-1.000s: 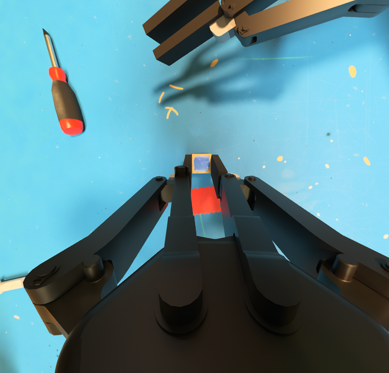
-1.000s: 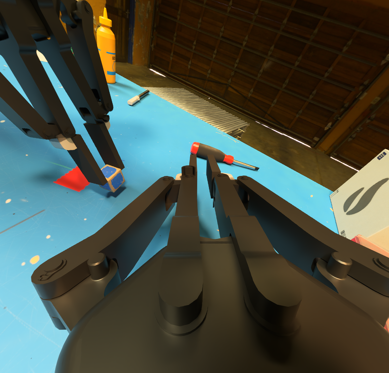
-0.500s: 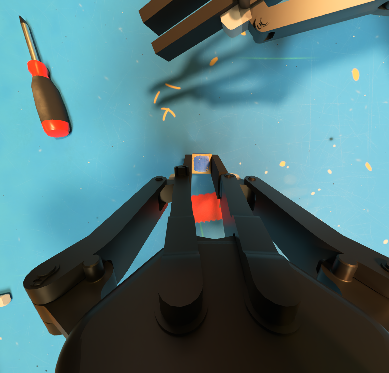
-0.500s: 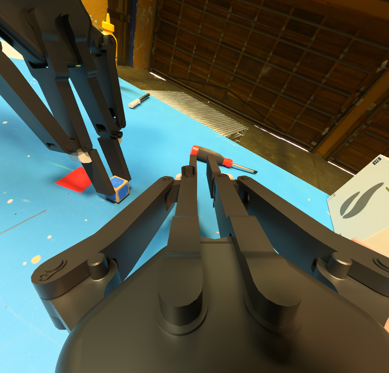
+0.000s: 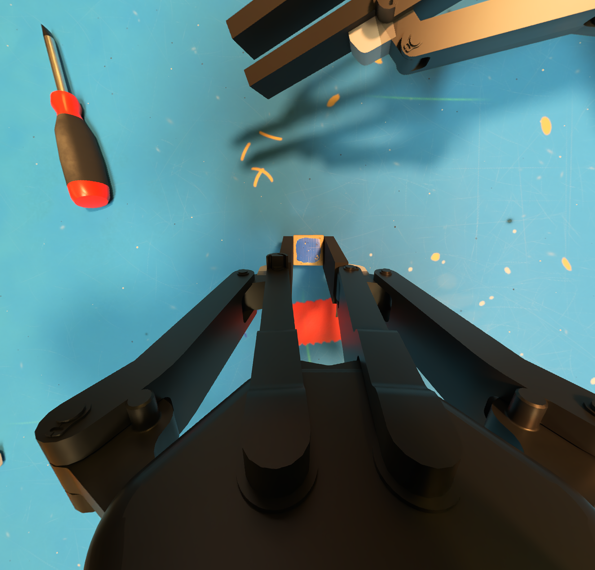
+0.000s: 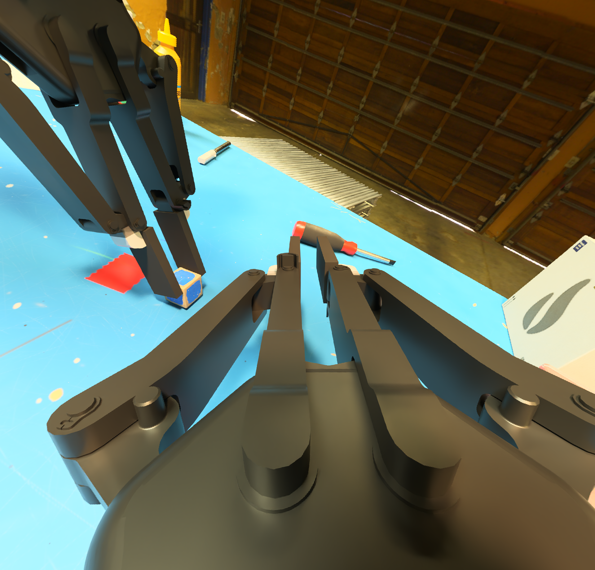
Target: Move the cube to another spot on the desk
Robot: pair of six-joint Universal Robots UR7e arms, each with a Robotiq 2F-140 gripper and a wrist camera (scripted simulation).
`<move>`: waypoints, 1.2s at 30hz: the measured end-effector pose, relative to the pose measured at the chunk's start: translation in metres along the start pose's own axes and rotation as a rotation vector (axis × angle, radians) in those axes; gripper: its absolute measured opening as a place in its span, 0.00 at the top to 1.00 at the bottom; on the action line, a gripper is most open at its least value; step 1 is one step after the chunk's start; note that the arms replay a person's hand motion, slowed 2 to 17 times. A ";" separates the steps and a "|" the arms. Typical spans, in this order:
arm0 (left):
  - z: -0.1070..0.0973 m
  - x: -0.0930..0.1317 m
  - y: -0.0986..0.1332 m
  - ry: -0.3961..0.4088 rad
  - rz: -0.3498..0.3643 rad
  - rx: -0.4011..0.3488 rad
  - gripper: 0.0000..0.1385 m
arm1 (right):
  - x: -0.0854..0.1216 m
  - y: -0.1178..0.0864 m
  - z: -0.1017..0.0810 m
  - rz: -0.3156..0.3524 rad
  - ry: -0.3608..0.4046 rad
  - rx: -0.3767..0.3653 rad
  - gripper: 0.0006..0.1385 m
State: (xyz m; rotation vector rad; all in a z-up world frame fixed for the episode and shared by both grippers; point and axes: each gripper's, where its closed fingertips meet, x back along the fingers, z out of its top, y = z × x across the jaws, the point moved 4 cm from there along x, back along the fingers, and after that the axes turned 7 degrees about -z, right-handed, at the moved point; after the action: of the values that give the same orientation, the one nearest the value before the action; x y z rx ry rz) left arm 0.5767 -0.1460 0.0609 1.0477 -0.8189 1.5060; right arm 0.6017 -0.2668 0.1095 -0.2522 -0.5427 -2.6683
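Note:
The cube [image 5: 308, 250] is small, with blue faces and pale wooden edges. My left gripper [image 5: 308, 239] is shut on it, one finger on each side. In the right wrist view the cube [image 6: 190, 286] sits low on the blue desk [image 6: 241, 207], just right of a red patch [image 6: 116, 276], with the left gripper [image 6: 180, 289] still around it. My right gripper [image 6: 307, 245] is empty, its fingers nearly together with a thin gap, hovering above the desk to the right of the cube. It also shows in the left wrist view [image 5: 249, 60].
A red-and-black screwdriver [image 6: 331, 242] lies just beyond my right fingertips; the left wrist view shows it too [image 5: 79, 149]. A marker [image 6: 213, 154] and a yellow bottle [image 6: 169, 55] are near the far desk edge. A white box [image 6: 557, 306] stands at the right.
My left gripper has carried the cube down and to the right, away from the red patch. The cube was tilted in the air and now sits level at the desk. The right gripper has barely moved.

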 end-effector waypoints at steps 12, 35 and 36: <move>-0.007 -0.001 -0.010 0.015 0.069 0.037 0.62 | -0.002 -0.001 -0.002 0.005 -0.011 0.001 0.90; 0.001 0.024 -0.007 0.372 0.117 0.051 0.61 | -0.003 -0.002 -0.004 0.000 -0.016 0.003 0.89; 0.002 0.026 -0.007 0.397 0.121 0.053 0.61 | -0.003 -0.001 -0.004 -0.001 -0.015 0.003 0.89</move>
State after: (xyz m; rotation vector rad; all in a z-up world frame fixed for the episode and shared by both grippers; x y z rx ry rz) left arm 0.5831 -0.1366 0.0852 0.7103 -0.5711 1.7729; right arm 0.6031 -0.2663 0.1047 -0.2718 -0.5518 -2.6688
